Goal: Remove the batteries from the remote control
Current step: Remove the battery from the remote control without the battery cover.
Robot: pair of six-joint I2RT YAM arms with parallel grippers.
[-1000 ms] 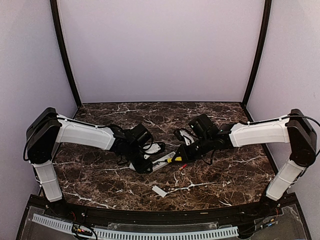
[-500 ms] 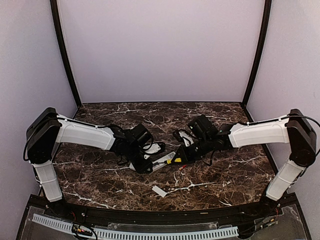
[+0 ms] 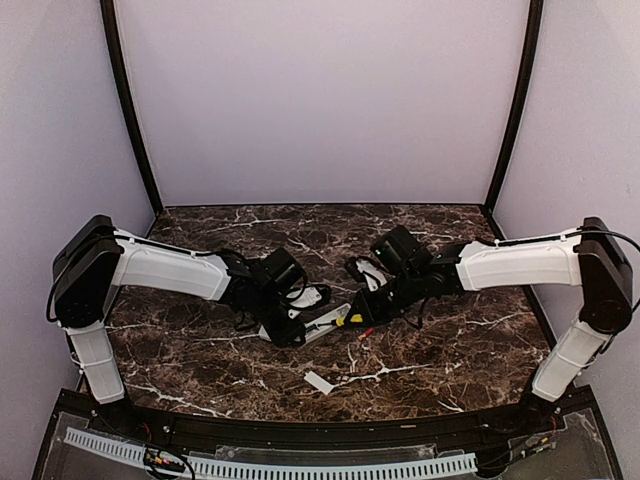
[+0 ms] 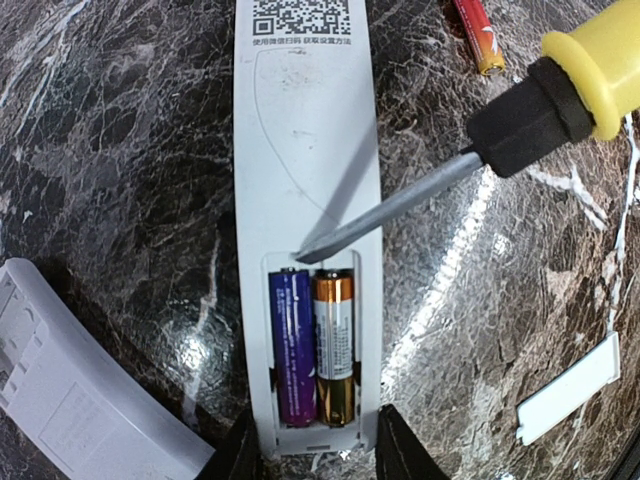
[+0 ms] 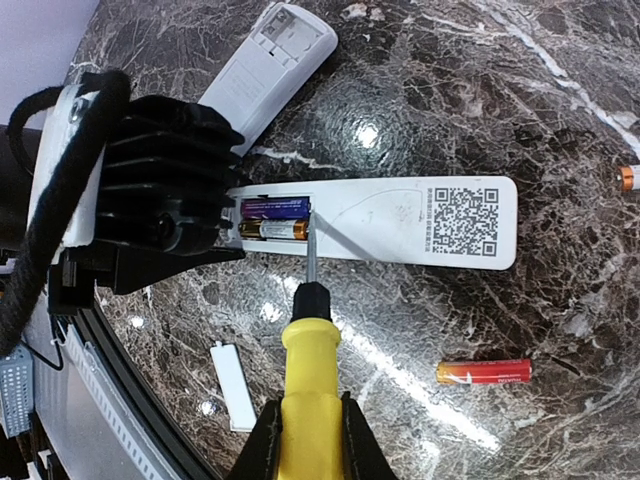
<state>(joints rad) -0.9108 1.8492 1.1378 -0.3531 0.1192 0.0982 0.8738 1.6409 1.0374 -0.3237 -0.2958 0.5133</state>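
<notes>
A white remote (image 4: 305, 150) lies back up with its battery compartment open. A purple battery (image 4: 293, 345) and a gold-and-white battery (image 4: 335, 345) sit side by side in it. My left gripper (image 4: 315, 452) is shut on the compartment end of the remote (image 5: 400, 215). My right gripper (image 5: 308, 440) is shut on a yellow-handled screwdriver (image 5: 308, 400). The tip of the screwdriver (image 4: 400, 200) touches the compartment's upper edge, just above the batteries. A red battery (image 5: 485, 372) lies loose on the table, also in the left wrist view (image 4: 478, 35).
A second white remote (image 5: 265, 70) lies back up beside the left gripper (image 3: 285, 330). A flat white back cover (image 5: 232, 385) lies near the table's front (image 3: 318, 382). Another cell's end (image 5: 628, 178) shows at the right edge.
My right arm has shifted slightly to the left with the screwdriver. The left arm and the remote have not moved.
</notes>
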